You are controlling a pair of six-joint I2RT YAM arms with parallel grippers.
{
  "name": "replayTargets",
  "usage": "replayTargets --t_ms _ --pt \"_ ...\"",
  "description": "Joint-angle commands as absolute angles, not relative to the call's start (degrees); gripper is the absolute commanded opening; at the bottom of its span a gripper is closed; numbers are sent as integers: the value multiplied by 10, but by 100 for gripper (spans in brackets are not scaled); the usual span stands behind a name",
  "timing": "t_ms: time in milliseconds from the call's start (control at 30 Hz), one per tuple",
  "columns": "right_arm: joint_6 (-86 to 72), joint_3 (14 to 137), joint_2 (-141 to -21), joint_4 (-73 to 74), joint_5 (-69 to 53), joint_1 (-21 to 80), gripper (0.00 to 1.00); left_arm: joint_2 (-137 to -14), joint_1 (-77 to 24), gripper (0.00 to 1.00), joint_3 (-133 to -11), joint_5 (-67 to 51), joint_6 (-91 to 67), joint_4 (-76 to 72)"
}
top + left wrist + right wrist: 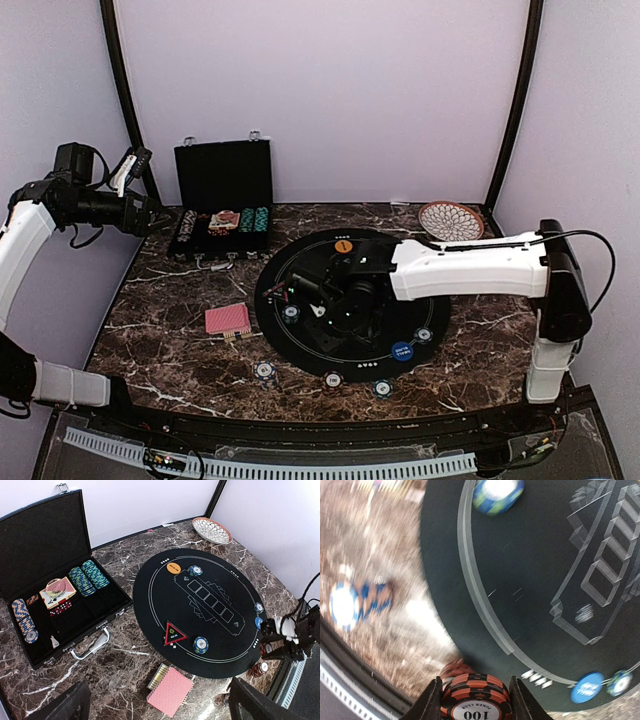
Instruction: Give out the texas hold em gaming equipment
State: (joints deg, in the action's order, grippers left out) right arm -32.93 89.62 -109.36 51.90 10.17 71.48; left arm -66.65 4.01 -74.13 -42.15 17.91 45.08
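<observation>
Chips in play: stack of orange-and-black chips (476,692), top face marked 100, pinched between the fingers of the right gripper (476,702) and held close above the left part of the round black mat (350,345), seemingly bound for one more player's spot. Already dotted around that rim: small chip piles (264,371) on the marble just outside, blue marker disc (402,351) and orange marker disc (343,245) on the felt, red triangle (175,634) near its edge. Left of the mat, red-backed cards (228,319), undealt. Farther back, open case (222,180) with racked chips (89,577) as reserve. Off to the side, left gripper (148,214) raised high, fingers spread wide and empty, likely parked clear of the working arm.
</observation>
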Motion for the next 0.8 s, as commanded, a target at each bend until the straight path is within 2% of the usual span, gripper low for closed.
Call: replayTargets --t_ms 0,400,767 --pt "-301 937 -1073 532 150 653 23 -651 42 99 -747 -423 188 463" --pt "-252 956 -1129 440 170 445 22 -655 42 99 -752 -418 190 465" --pt "-220 1035 -1253 419 159 355 22 -661 42 99 -755 -416 189 466"
